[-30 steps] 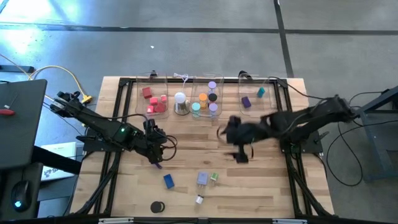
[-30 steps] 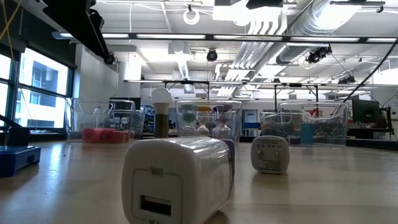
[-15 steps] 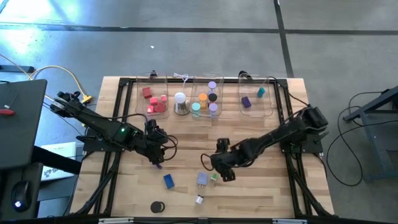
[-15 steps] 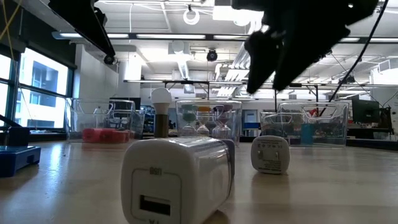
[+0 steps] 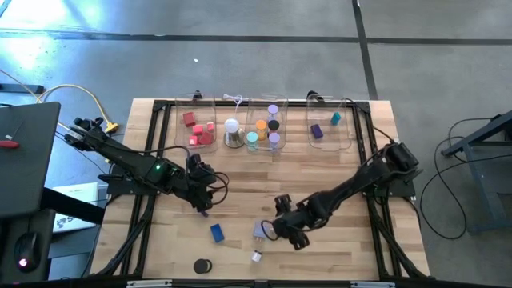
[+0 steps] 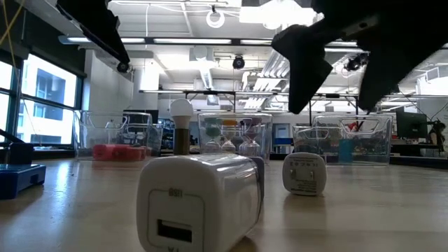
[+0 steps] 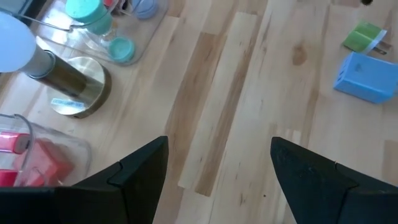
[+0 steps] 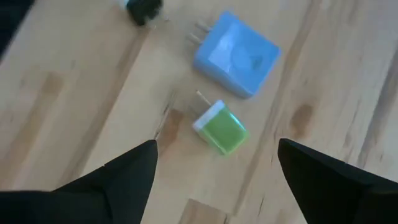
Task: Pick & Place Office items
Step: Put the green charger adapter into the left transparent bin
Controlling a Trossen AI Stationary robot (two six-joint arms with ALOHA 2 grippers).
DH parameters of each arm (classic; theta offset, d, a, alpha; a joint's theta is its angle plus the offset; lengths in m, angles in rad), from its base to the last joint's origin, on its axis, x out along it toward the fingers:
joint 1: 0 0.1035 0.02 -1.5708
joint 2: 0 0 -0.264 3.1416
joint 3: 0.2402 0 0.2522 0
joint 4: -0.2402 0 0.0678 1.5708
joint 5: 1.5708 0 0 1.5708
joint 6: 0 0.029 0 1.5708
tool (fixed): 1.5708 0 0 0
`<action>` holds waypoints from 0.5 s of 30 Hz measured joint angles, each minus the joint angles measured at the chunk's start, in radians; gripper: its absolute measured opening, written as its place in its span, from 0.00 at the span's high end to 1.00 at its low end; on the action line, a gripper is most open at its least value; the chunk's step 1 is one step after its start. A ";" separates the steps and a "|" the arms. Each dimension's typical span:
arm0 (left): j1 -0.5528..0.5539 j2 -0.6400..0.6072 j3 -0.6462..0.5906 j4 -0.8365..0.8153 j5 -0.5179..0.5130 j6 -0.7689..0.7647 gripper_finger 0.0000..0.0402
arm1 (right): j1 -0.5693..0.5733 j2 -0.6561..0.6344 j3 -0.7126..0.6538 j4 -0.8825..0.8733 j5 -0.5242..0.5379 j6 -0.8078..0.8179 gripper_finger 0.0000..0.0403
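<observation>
Loose office items lie on the wooden table's near half: a light-blue plug-like block (image 8: 236,55), a small green piece (image 8: 221,129), a blue block (image 5: 217,233), a small white piece (image 5: 256,256) and a black disc (image 5: 202,266). My right gripper (image 5: 274,231) hovers open just above the green piece, one finger on each side of it in the right wrist view, touching nothing. My left gripper (image 5: 201,200) waits open at centre left over bare wood, a small purple piece (image 5: 205,212) on the table by it.
Along the far edge stand three clear trays: one with red pieces (image 5: 196,128), one with orange, teal and purple cylinders (image 5: 264,132), one with a purple and a teal piece (image 5: 328,128). A white dome on a silvery base (image 5: 232,133) stands between the first two.
My right gripper has swung from the table's middle toward the near edge and leftward, and has come down over the green piece and the light-blue block. The pieces on the table lie as before.
</observation>
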State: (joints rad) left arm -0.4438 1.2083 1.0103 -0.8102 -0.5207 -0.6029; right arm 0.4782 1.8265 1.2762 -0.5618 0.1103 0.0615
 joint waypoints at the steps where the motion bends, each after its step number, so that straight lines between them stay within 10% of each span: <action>1: 0.000 0.000 0.000 0.004 0.008 0.000 0.32 | 0.009 0.003 0.000 0.001 0.004 -0.023 0.20; 15: -0.038 0.030 0.000 0.042 0.036 -0.004 0.32 | -0.003 0.094 -0.001 0.058 0.009 -0.092 0.32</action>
State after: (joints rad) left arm -0.4815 1.2384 1.0107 -0.7682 -0.4844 -0.6067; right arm 0.4751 1.9206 1.2755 -0.5034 0.1193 -0.0303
